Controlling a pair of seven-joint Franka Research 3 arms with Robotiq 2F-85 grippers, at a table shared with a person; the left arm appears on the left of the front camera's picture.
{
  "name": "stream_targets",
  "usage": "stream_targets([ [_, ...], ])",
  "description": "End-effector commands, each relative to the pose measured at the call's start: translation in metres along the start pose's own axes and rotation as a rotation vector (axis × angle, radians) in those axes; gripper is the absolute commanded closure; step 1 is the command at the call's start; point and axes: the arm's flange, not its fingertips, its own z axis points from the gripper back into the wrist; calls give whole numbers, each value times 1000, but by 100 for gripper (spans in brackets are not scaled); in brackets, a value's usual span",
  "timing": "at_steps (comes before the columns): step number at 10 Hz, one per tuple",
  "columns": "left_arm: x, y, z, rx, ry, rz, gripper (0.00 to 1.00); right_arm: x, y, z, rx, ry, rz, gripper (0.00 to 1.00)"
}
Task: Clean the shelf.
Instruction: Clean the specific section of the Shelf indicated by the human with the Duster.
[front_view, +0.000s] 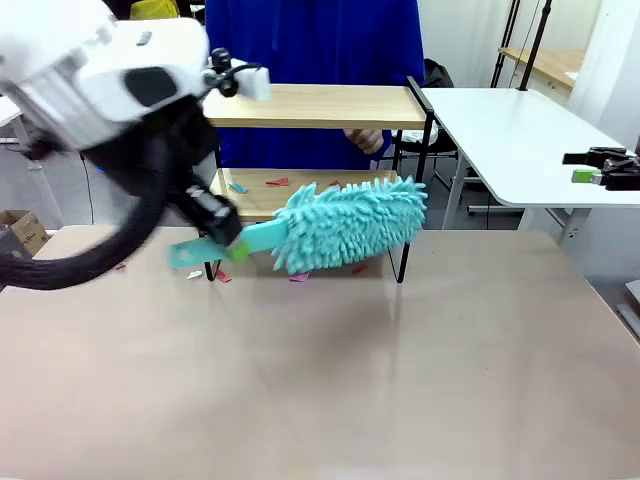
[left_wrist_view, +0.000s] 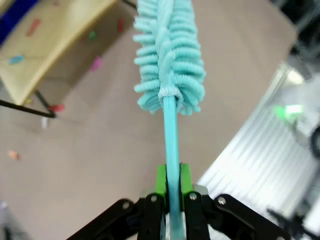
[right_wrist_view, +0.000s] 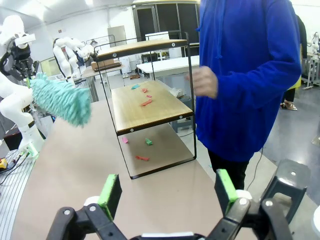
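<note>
Shelf (front_view: 320, 105) up top centre was pale matt wood in thin black metal; duster (front_view: 350, 222) was fuzzy teal cloth, smooth plastic handle (left_wrist_view: 171, 140).

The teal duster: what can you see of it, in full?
The teal fluffy duster has a head of soft chenille-like strands on a thin, flat, plastic-looking handle of the same colour. The left gripper is shut on the handle, green pads either side. It is held roughly level above the tan table, head toward the robot's right, before the lower board of the two-tier wood shelf; the right wrist view suggests no contact.
</note>
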Motion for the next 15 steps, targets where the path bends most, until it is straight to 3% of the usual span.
stream_targets([
  [1,11,-21,-34,124,-42,93,87,3,1,-1,0,-2,4,0],
  [3,17,-24,-38,107,-5,82,87,3,1,-1,0,-2,4,0],
  [4,11,-24,-32,81,-53,78,87,3,1,-1,0,-2,4,0],
  [6,12,-27,-46,97,-26,79,87,3,1,-1,0,-2,4,0],
  [7,17,-29,-45,136,-37,179,87,3,1,-1,0,-2,4,0],
  [10,38,-43,-64,227,-109,306,87,3,1,-1,0,-2,4,0],
  [15,97,-57,-122,291,-243,422,87,3,1,-1,0,-2,4,0],
])
